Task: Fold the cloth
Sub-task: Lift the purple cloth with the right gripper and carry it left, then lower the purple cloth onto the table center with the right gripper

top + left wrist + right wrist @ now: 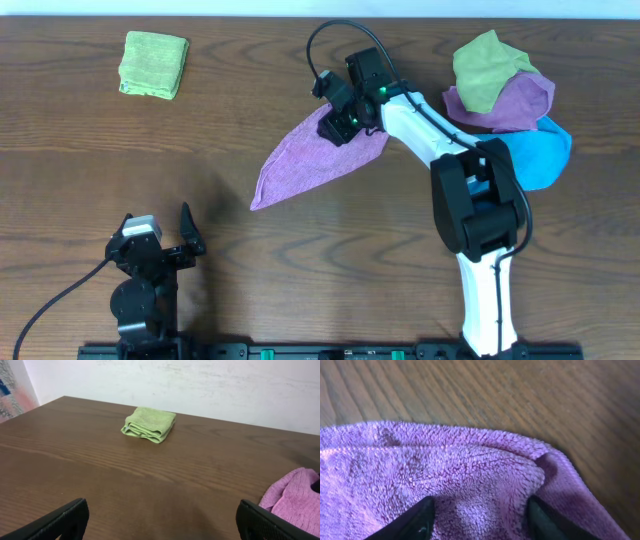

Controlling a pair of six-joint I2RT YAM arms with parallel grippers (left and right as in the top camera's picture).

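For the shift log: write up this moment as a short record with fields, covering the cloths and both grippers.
task cloth: purple cloth, lying in a long pointed shape mid-table, not yet neatly folded
right gripper: at the cloth's far end, fingers either side of a fold; firm grip not clear
left gripper: open, empty, near the table's front left, apart from the cloth
other cloths: folded green cloth far left; yellow-green cloth, second purple cloth and blue cloth heaped far right

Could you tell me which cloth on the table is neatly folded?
The yellow-green cloth lying alone at far left; the others lie loose or crumpled.
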